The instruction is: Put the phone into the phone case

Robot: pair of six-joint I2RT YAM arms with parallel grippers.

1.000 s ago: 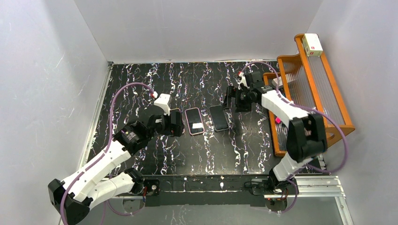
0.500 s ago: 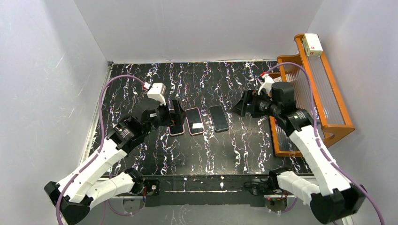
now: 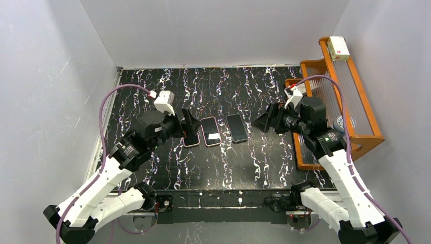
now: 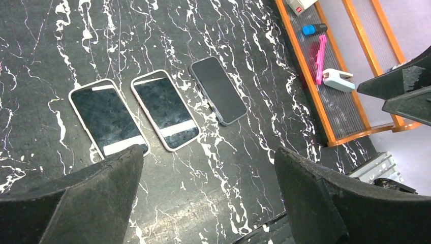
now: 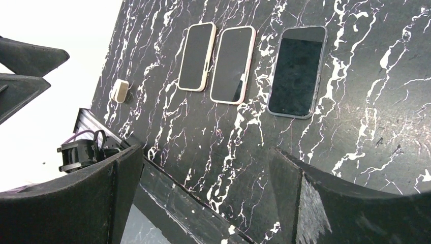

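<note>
Dark phone, long axis front-to-back, nearer right gripper than left gripper — both jaws released, empty.

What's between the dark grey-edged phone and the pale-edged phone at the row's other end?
One pink-edged phone, screen up, clearest in the left wrist view.

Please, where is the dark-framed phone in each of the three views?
Top external: dark-framed phone, rightmost of the three in the row, near centre.
Left wrist: upper middle, also rightmost.
Right wrist: upper right, also rightmost.
Shared landmark: the pink-rimmed middle phone lies directly left of it in every view.
</note>
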